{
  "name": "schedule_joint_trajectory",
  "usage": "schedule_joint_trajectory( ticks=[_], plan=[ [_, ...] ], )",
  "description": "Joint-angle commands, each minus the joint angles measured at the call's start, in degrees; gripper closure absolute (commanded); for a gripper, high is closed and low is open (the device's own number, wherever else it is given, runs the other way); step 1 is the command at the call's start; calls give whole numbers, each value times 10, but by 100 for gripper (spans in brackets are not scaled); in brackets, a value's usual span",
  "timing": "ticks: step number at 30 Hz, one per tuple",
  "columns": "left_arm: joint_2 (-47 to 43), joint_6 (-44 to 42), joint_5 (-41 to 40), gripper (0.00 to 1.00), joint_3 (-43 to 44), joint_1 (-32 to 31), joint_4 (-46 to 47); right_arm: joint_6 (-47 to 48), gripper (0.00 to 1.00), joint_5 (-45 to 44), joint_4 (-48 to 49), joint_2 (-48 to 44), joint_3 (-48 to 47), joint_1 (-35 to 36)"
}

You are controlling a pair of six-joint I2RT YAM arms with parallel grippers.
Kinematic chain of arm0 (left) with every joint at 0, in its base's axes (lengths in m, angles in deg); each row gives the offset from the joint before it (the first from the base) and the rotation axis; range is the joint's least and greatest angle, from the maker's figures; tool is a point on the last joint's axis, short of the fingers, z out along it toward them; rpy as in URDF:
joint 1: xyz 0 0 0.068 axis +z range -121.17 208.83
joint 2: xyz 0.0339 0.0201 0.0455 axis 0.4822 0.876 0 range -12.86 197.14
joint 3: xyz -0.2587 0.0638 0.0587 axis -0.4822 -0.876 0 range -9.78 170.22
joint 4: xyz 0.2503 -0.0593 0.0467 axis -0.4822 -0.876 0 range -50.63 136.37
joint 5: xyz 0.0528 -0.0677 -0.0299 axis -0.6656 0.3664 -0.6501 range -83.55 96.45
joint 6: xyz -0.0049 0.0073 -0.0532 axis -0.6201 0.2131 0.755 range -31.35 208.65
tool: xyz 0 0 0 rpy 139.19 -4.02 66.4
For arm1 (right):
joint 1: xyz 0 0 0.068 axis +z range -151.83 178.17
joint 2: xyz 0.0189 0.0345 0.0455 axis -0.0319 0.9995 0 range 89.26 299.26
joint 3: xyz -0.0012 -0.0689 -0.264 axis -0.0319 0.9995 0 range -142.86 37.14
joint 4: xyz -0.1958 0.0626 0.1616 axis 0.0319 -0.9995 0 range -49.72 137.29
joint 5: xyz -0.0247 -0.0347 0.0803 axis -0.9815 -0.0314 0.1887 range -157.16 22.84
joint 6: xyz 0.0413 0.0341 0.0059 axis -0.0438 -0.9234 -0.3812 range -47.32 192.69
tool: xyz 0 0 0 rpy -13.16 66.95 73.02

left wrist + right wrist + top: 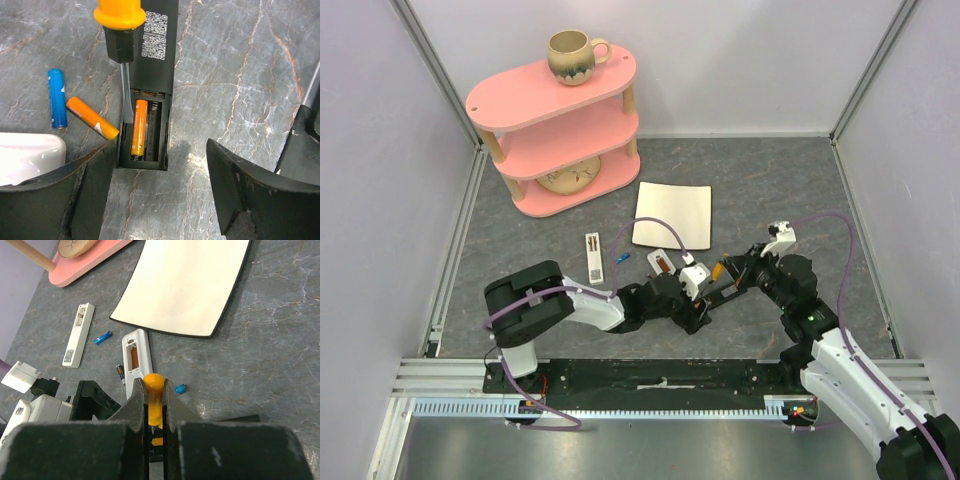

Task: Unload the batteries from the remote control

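The black remote control lies face down with its battery bay uncovered. One orange battery sits in the left slot; the slot beside it is empty. A blue battery and an orange battery lie loose on the table to its left. My left gripper hovers open over the remote's near end, with nothing between its fingers. My right gripper is shut on the orange handle of a screwdriver, whose metal blade reaches down along the left side of the seated battery.
A white remote with an open bay and another white remote lie beyond, with blue batteries and a dark one nearby. A white sheet and a pink shelf holding a mug stand farther back.
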Motion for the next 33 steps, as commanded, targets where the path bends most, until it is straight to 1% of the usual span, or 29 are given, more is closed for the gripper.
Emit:
schedule_joint_trajectory(
  ticks=[1, 3, 9, 11, 13, 16, 19, 20, 24, 28, 33],
  plan=[
    [43, 30, 82, 23, -15, 1, -93, 13, 100, -19, -13, -7, -25, -1],
    [47, 34, 98, 25, -16, -1, -89, 14, 100, -24, -17, -14, -25, -2],
    [58, 46, 144, 28, -12, -12, -71, 25, 100, -41, -44, -28, -34, -5],
    [63, 55, 158, 28, -10, -12, -46, 27, 100, -49, -45, -30, -37, -6],
    [68, 57, 168, 28, -2, -11, -30, 29, 100, -52, -67, -31, -41, -7],
    [78, 57, 174, 27, 9, -9, -17, 31, 100, -59, -78, -38, -44, -7],
    [69, 67, 178, 26, -1, 3, 1, 34, 100, -72, -98, -47, -50, -8],
    [62, 71, 178, 27, -9, 14, 20, 34, 100, -101, -104, -49, -51, -8],
    [22, 103, 202, 30, -60, 56, 71, 27, 100, -156, -139, -43, -62, -11],
    [17, 112, 216, 34, -61, 82, 69, 23, 100, -177, -155, -21, -63, -12],
    [33, 126, 238, 43, -46, 104, 69, 19, 100, -213, -168, -22, -59, -13]
  ],
)
